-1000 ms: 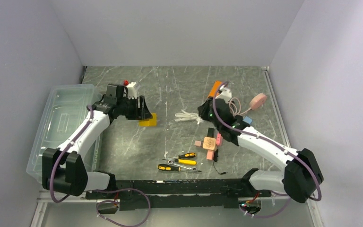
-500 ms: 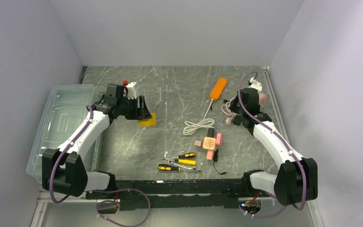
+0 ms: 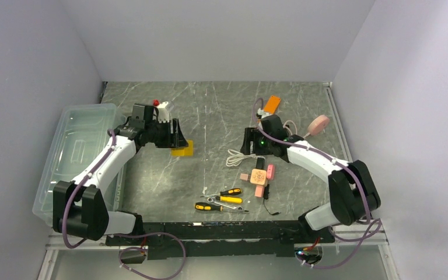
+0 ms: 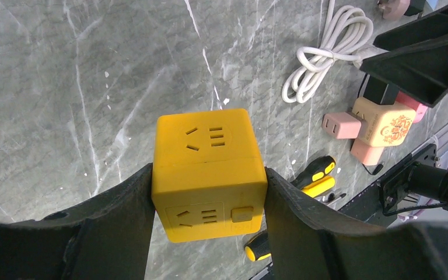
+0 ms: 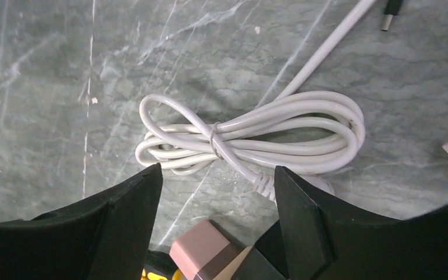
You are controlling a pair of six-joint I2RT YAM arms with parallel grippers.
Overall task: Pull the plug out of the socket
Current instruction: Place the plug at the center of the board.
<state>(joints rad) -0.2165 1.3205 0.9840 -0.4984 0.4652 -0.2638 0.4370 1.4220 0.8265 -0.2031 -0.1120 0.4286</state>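
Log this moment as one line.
left pincer: shut on yellow socket cube | right pincer: open over coiled white cable | visible sockets empty

Showing yellow on the cube socket point(image 4: 209, 175), white on the bundled cable point(image 5: 256, 140), grey with pale veining on the table point(image 3: 210, 111), yellow and black on the screwdriver handles point(image 3: 231, 191).

Bin point(image 3: 73, 157) left; socket cube point(image 4: 209, 175) centre-left; coiled cable point(image 5: 251, 137) right of cube.

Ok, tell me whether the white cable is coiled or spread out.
Coiled. The cable lies in bundled loops cinched at the middle, with one free strand leading away toward the upper right.
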